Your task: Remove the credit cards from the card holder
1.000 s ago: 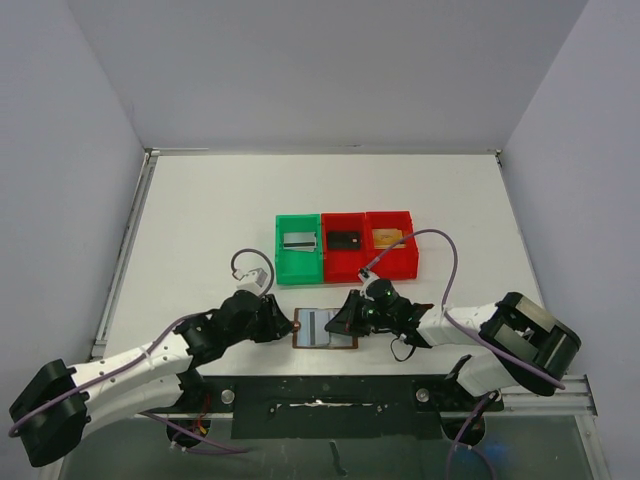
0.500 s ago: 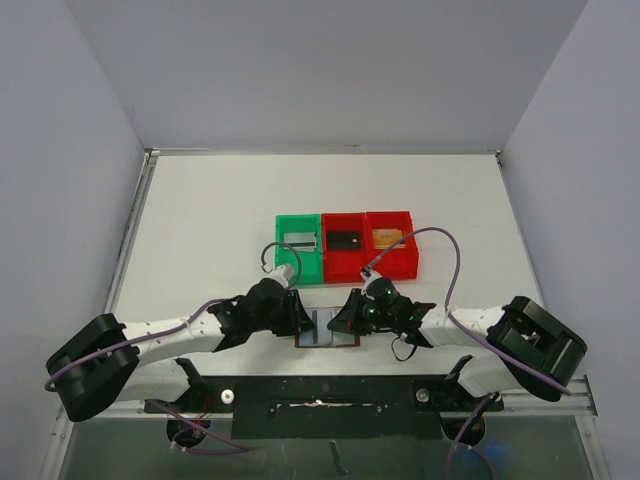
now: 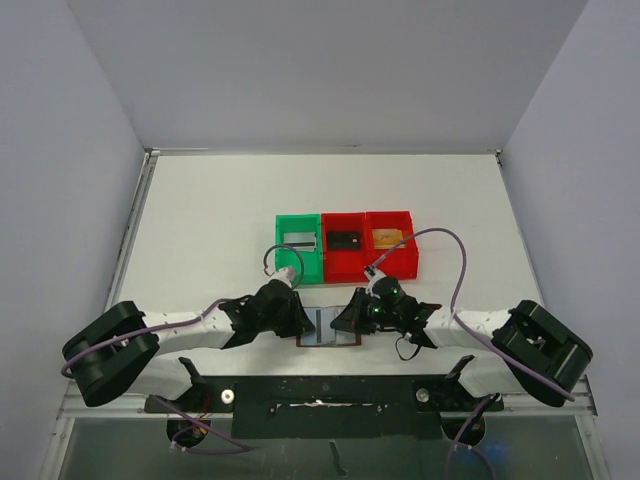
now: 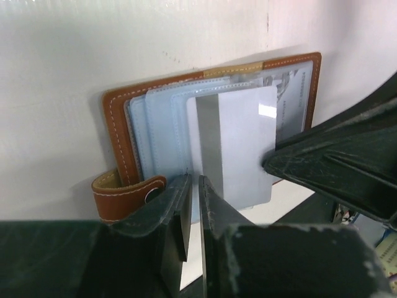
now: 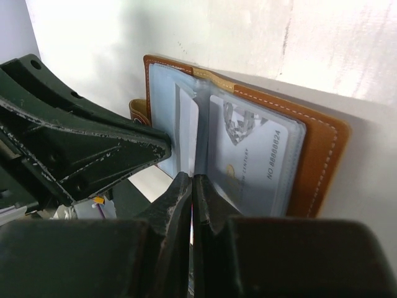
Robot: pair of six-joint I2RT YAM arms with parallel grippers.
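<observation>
The brown card holder point(image 3: 327, 329) lies open at the table's near edge, between both grippers. In the left wrist view its clear sleeves point(image 4: 158, 133) fan out, and a pale credit card point(image 4: 239, 143) with a grey stripe sticks out of one. My left gripper point(image 4: 193, 186) is closed to a thin slit on that card's near edge. My right gripper point(image 5: 192, 183) is shut on the right edge of the same card. Another credit card point(image 5: 254, 161), with printed numbers, sits in a sleeve on the right.
A green bin point(image 3: 282, 262) and two red bins point(image 3: 345, 266) point(image 3: 411, 262) stand in a row just behind the holder; each has a small flat item inside. Both arms' cables loop above the wrists. The black mounting rail point(image 3: 330, 395) runs along the near edge.
My left arm swung right to the holder's left side, and its jaws narrowed onto the card's edge. My right gripper stayed shut on the card's right edge.
</observation>
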